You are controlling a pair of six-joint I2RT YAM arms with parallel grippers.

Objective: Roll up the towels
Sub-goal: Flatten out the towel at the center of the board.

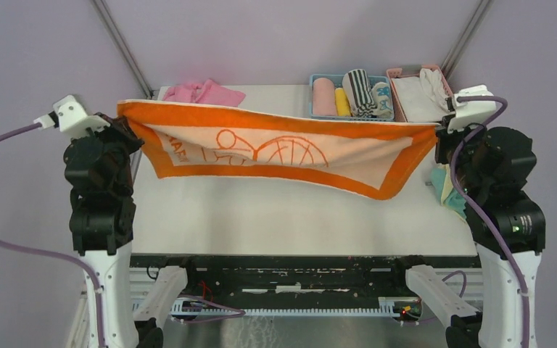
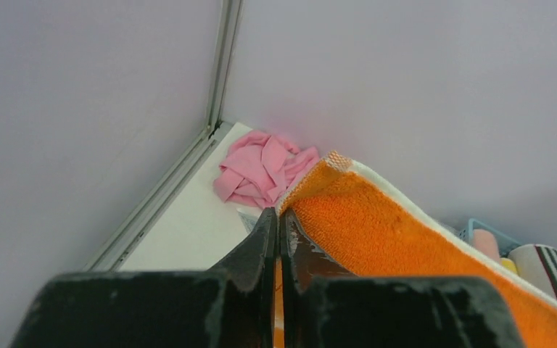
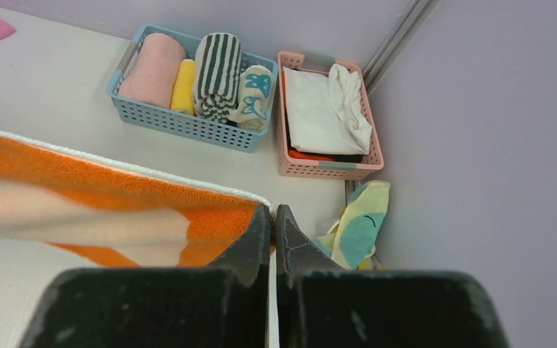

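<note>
The orange towel [image 1: 275, 148] with a pale centre and orange drawing hangs stretched in the air between both arms, above the table. My left gripper [image 1: 125, 119] is shut on its left top corner; the left wrist view shows the orange cloth [image 2: 377, 239] pinched between the closed fingers [image 2: 265, 239]. My right gripper [image 1: 439, 134] is shut on its right top corner; the right wrist view shows the towel [image 3: 116, 210] held at the fingertips [image 3: 261, 232]. A teal-and-yellow towel [image 3: 355, 228] lies crumpled at the table's right edge [image 1: 446, 185].
A blue basket [image 1: 318, 112] at the back holds several rolled towels, one with bunny prints [image 3: 255, 94]. A pink basket [image 1: 399, 109] beside it holds folded white cloth [image 3: 326, 109]. A pink crumpled cloth [image 1: 203, 93] lies at the back left. Walls close in on both sides.
</note>
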